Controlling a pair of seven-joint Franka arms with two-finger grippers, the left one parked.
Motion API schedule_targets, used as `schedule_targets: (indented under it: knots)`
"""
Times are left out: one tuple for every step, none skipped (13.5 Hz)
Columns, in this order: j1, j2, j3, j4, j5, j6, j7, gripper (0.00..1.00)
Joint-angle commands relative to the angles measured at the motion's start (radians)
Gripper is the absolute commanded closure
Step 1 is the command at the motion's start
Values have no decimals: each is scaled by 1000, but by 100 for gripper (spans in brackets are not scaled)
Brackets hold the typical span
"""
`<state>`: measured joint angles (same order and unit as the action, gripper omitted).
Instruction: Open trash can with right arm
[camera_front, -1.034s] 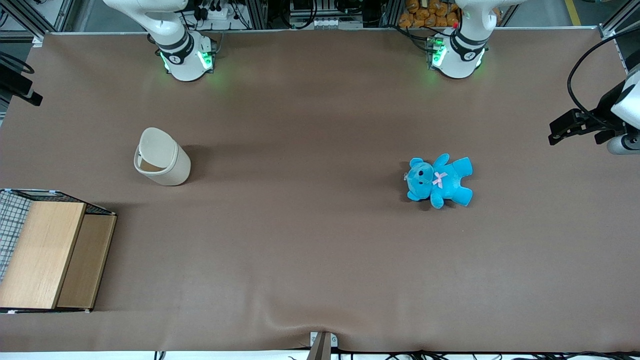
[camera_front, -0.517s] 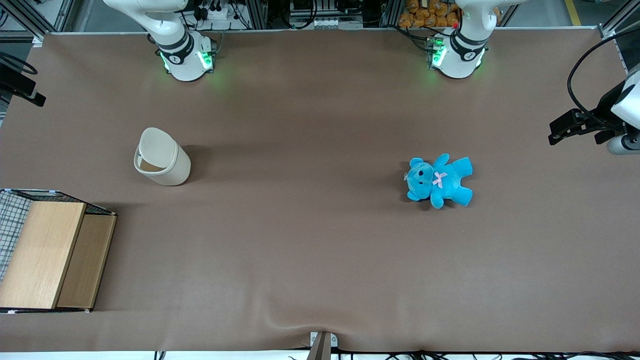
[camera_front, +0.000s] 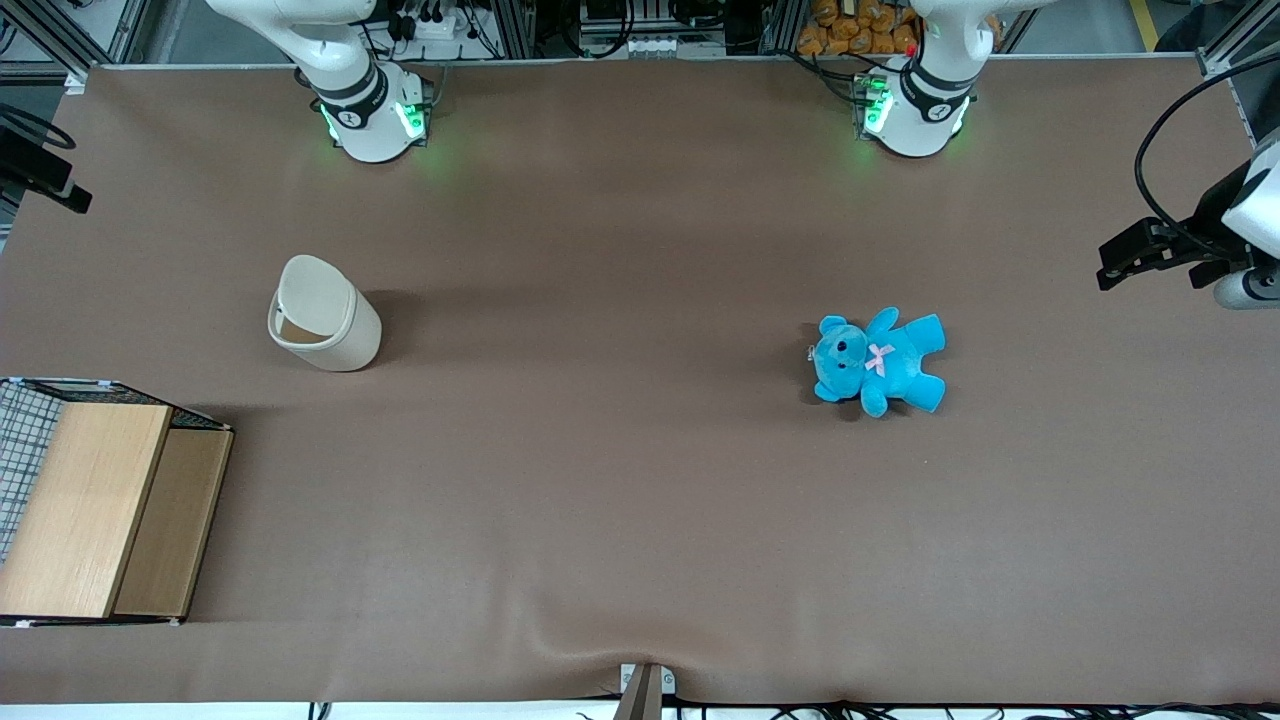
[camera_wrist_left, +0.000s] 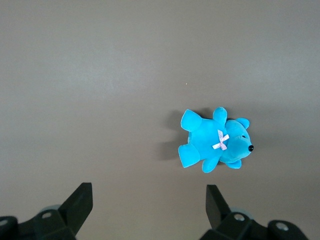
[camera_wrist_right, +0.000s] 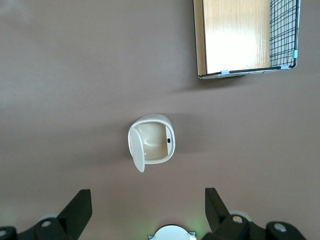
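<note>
Trash can (camera_wrist_right: 152, 141): cream plastic, rounded-square, standing on brown table (camera_front: 620, 480); hinged lid (camera_wrist_right: 136, 152) swung up, smooth inside bare.
Gripper (camera_wrist_right: 145, 212): high above can, black fingers (camera_wrist_right: 77, 210) spread, released.
Crate (camera_front: 95, 505): wire mesh, wooden top.

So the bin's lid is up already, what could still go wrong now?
1. The lid stands up on its hinge with nothing holding it, so a nudge might drop it shut.
2. The bin stands free on the table. The open end effector hovers above it, and a low pass could tip or slide the bin.
</note>
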<state>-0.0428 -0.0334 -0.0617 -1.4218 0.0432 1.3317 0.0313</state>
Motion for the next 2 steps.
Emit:
schedule_targets:
  knots:
    - [-3, -16, 6, -16, 1, 7, 7, 0]
    - [-5, -16, 6, -14, 1, 9, 9, 0]
